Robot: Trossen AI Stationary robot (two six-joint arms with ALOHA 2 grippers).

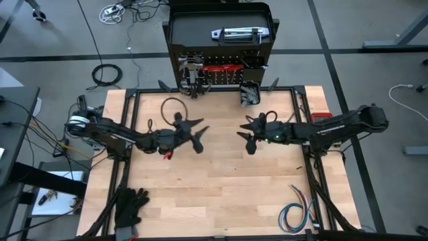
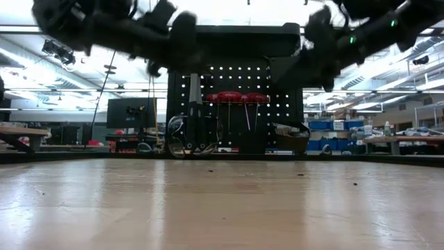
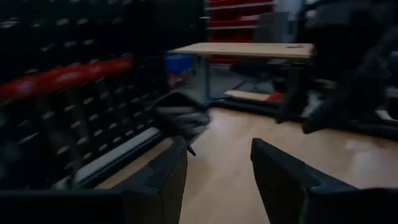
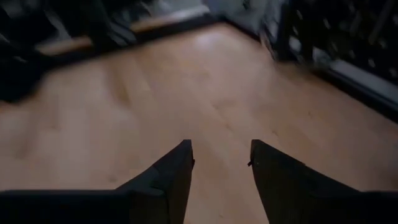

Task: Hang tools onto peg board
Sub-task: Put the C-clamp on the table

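Both tools parted, empty | left tool, right tool mid-table

I work in a robotics lab: long workbenches at three o'clock, ceiling strip lights, cables on grey floor.

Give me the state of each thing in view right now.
Left gripper: open, empty, above the table.
Right gripper: open, empty, above the table.
Peg board: upright at the far edge, tools hanging on it.
Gloves: lying on the near left corner.
Wire bundle: lying near right.
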